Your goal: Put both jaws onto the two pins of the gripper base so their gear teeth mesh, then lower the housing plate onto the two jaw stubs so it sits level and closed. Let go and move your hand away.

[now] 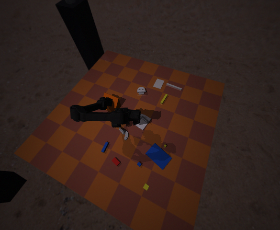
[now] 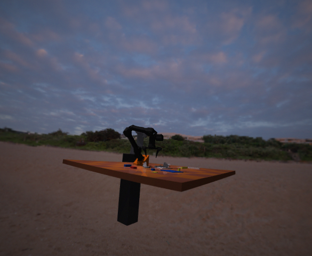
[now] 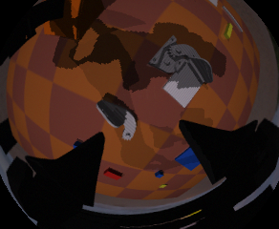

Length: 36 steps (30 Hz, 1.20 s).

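Observation:
The grey-white gripper base (image 1: 142,125) (image 3: 183,95) lies near the middle of the table, partly under the arm's shadow. One jaw (image 3: 203,68) lies over the base; whether it sits fully on its pin I cannot tell. The other jaw (image 1: 126,135) (image 3: 129,126) lies loose on the table beside the base, partly in shadow. A small white piece with holes, apparently the housing plate (image 1: 141,89), stands farther back. My gripper (image 2: 151,155) (image 3: 141,130) is open and empty, above the table; the loose jaw shows just beyond the gap between its fingertips in the wrist view.
An orange block (image 1: 112,99) stands by the arm's base. A blue plate (image 1: 158,155), a red block (image 1: 116,161), a blue bar (image 1: 105,146) and small blue and yellow cubes lie on the near side. A white tile (image 1: 158,83), a white bar (image 1: 173,86) and a yellow bar (image 1: 163,98) lie at the back.

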Tool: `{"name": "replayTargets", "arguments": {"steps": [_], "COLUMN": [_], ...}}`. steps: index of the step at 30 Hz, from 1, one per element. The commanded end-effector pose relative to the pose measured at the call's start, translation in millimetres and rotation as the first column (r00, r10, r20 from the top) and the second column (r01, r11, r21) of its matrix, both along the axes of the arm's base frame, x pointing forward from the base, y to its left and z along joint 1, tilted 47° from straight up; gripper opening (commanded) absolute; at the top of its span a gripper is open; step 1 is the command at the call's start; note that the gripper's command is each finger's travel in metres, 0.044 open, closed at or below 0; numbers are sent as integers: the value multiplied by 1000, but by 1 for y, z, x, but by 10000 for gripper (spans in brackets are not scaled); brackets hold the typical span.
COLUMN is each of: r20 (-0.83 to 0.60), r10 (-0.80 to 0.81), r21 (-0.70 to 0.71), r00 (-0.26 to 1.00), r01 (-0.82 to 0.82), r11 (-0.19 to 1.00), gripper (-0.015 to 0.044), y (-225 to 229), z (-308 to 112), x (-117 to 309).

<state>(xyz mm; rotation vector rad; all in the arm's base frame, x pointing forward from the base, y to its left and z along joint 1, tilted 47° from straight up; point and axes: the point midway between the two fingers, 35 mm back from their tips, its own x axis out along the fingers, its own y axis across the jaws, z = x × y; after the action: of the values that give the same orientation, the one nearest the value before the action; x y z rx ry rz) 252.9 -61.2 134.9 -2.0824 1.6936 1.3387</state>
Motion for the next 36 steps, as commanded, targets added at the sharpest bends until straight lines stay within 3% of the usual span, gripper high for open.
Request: {"name": "replayTargets", "arguments": {"steps": [1, 22, 30, 36], "r20": [-77, -397, -406, -406], "r10": [69, 378, 387, 386], "r21": [1, 92, 97, 94], "r00": [995, 837, 828, 829], "r01": [-69, -373, -382, -382], "r11": [998, 923, 919, 919], "gripper": [440, 440, 440, 440], "y": [-4, -17, -19, -47], "z": [3, 19, 18, -8], "x": [-6, -27, -28, -29]}}
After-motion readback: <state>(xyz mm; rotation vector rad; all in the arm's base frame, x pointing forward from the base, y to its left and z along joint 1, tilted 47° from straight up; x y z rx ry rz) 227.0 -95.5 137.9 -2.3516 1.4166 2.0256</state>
